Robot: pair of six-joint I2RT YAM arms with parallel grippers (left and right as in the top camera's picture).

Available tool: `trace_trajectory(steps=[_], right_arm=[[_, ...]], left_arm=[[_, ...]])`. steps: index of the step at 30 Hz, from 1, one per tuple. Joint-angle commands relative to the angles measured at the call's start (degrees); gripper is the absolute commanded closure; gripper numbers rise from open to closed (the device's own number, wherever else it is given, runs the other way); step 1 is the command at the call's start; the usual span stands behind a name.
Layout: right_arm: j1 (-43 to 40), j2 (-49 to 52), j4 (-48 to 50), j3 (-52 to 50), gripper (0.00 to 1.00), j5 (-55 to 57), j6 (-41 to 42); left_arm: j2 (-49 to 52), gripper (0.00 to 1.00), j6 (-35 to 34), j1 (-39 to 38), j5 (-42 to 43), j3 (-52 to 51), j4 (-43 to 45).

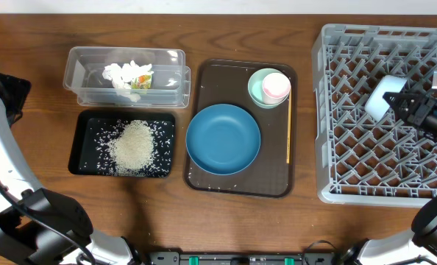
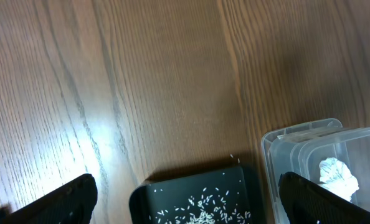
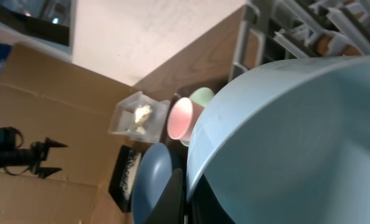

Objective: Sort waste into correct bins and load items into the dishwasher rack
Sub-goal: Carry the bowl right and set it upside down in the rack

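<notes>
My right gripper (image 1: 404,99) is shut on the rim of the light blue bowl (image 1: 382,98), which hangs tilted over the grey dishwasher rack (image 1: 351,110). In the right wrist view the bowl (image 3: 284,137) fills the lower right of the frame, its rim pinched between the fingers (image 3: 179,199). The dark blue plate (image 1: 223,138), mint green bowl (image 1: 257,87), pink cup (image 1: 276,86) and wooden stick (image 1: 288,129) lie on the brown tray (image 1: 204,73). Rice (image 1: 135,147) lies heaped in the black tray (image 1: 82,147). Tissue (image 1: 126,73) lies in the clear tub (image 1: 167,59). My left gripper (image 2: 188,190) is open, empty, above the black tray's corner (image 2: 172,193).
The pink cup stands inside the mint green bowl at the brown tray's far right corner. The left arm (image 1: 1,147) runs along the table's left edge. Cardboard and a wall show beyond the table in the right wrist view.
</notes>
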Motion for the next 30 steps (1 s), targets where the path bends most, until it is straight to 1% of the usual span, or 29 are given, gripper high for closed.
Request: trace_trajectory(steps=[1,10,13,19,22,26,30], right_arm=[[0.55,0.26,0.61,-1.11,0.99,0.48,-1.31],[0.52,0.26,1.79,-2.14,0.99,-0.61,-1.18],[0.48,0.26,1.77,-2.12,0.99,1.05,1.77],[-0.61,0.07,0.98,-2.1,0.97,9.75,8.96],[-0.76,-1.14,0.76,-2.12,0.95,16.24,12.11],[-0.76,-4.66,-0.17,-2.12,0.88,24.5,16.13],[-0.76,-9.6,-1.27,-2.1,0.82,30.27,19.69]], left_arm=[[0.28,0.05,0.15,0.22,-0.35,0.13,-0.15],[0.28,0.05,0.15,0.22,-0.35,0.13,-0.15],[0.28,0.05,0.15,0.22,-0.35,0.13,-0.15],[0.28,0.05,0.15,0.22,-0.35,0.13,-0.15],[0.31,0.05,0.13,0.22,-0.35,0.13,-0.15],[0.28,0.05,0.15,0.22,-0.35,0.13,-0.15],[0.28,0.05,0.15,0.22,-0.35,0.13,-0.15]])
